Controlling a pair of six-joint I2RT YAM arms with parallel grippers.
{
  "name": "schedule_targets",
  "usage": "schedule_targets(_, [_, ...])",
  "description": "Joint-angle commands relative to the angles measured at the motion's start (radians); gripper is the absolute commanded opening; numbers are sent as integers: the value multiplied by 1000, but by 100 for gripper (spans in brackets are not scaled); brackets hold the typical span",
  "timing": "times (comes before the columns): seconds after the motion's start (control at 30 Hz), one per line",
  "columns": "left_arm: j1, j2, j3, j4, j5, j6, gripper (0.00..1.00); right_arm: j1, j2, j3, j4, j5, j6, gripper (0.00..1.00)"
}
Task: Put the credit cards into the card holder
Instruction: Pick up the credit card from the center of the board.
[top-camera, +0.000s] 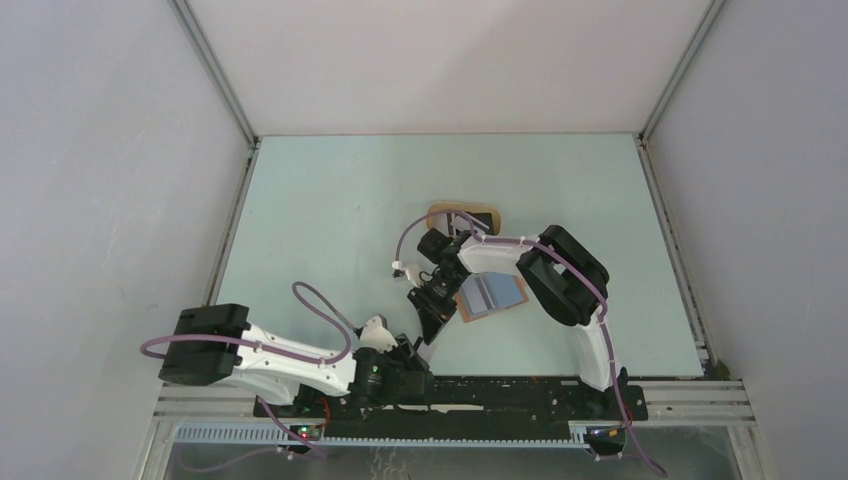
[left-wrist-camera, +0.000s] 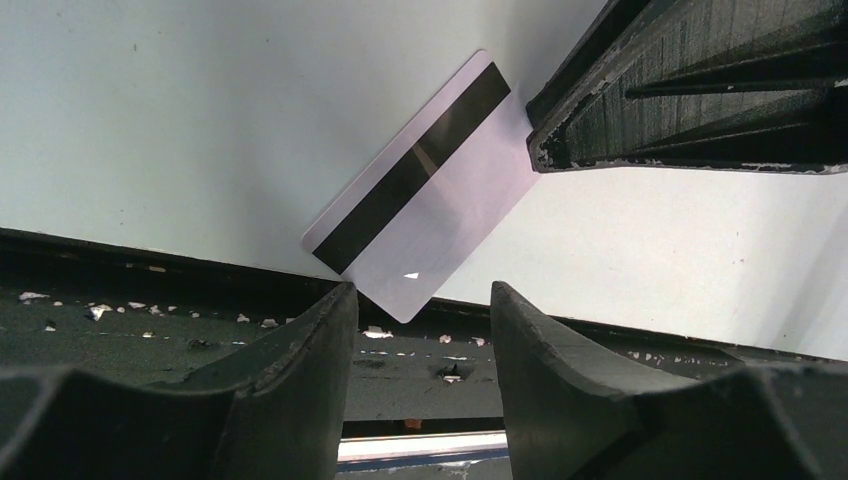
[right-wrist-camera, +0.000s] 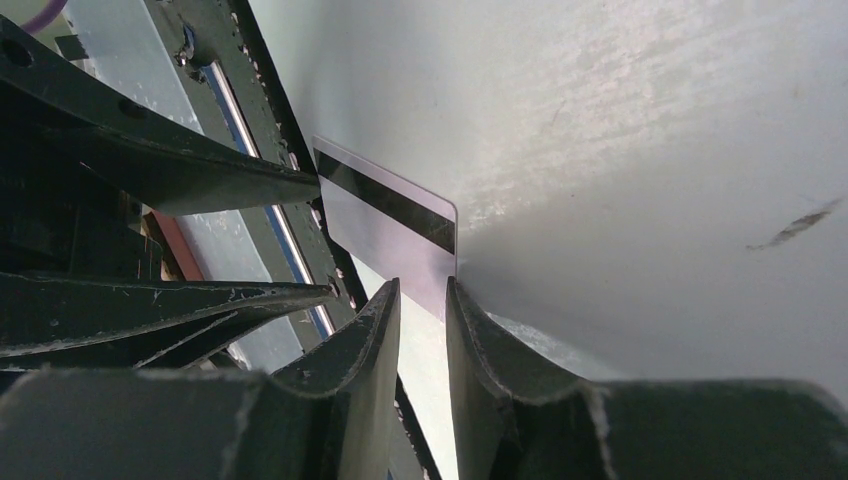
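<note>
Middle of the left wrist view, card (left-wrist-camera: 430, 190): a whitish card with a dark stripe is held up off the pale table (left-wrist-camera: 150, 120), tilted.
Right gripper (right-wrist-camera: 422, 290): it is closed on the card. In the left wrist view its fingers (left-wrist-camera: 640, 110) are seen at the upper right, pinching the card's top corner.
Left gripper (left-wrist-camera: 420, 295): its jaws are spread apart at the bottom of the frame and nothing is gripped. The card's low corner hangs just by the gap.
Wallet (top-camera: 492, 293): it is laid unfolded on the table, right of centre in the top view, blue pockets up, partly hidden under the right arm.
Tray (top-camera: 485, 208): it is seen just above the wallet in the top view, with something dark in it.
How the card handles: it is judged to be very light, thin, stiff and smooth. It may slip or twist when only a corner is pinched.
Where to hold: a flat pinch on both faces near a short end is judged best, so the other end is left free for the pocket.
</note>
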Motion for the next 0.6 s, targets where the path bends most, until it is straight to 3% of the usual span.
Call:
schedule_targets(0.0, [9, 10, -41, 77, 63, -664, 57, 17, 36, 19, -14, 52, -9, 32])
schedule_targets(0.57, [36, -32, -78, 202, -80, -663, 56, 24, 63, 28, -50, 40, -26, 32])
